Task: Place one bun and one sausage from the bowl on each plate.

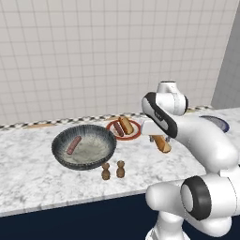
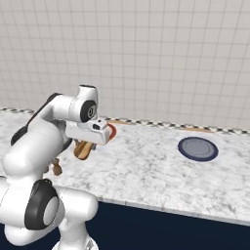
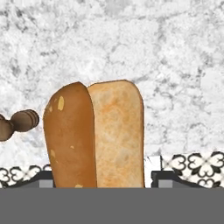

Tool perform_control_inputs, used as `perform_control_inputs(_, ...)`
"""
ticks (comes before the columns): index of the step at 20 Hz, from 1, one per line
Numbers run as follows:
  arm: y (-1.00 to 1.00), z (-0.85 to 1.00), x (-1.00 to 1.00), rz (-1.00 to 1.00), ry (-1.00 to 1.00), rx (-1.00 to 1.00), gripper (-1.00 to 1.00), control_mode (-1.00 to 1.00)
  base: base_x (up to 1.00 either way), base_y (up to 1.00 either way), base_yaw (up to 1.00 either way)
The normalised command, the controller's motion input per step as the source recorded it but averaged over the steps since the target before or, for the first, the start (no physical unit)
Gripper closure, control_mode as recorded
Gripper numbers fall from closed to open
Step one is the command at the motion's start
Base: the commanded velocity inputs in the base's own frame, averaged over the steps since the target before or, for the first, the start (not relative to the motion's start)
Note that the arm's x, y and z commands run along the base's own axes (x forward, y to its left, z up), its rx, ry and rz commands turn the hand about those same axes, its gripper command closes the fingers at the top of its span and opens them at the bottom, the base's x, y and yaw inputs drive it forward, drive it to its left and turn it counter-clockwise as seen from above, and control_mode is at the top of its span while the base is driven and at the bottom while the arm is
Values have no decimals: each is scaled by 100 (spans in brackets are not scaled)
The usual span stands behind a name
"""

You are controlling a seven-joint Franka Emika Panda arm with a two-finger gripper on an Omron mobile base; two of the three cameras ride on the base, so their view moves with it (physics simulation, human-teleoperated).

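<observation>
The hand [image 1: 158, 139] grips a bun [image 1: 162, 144] above the marble desk [image 1: 37, 173], its fingers [image 3: 168, 178] visible on either side of the bread. The right base view shows the navy plate [image 2: 197, 148] well apart. The left base view shows the bowl [image 1: 84, 146] holding one sausage [image 1: 73, 145], the red-rimmed plate [image 1: 124, 129] already carrying a bun and sausage, and two shakers [image 1: 113, 170].
</observation>
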Motion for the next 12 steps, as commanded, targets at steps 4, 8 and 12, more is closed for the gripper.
perform_control_inputs(4,0,0,0,0,0,0,100,100,0,-72,-1)
perform_control_inputs(8,0,0,0,0,0,0,100,100,0,-80,-2)
perform_control_inputs(12,0,0,0,0,0,0,100,100,0,-74,-2)
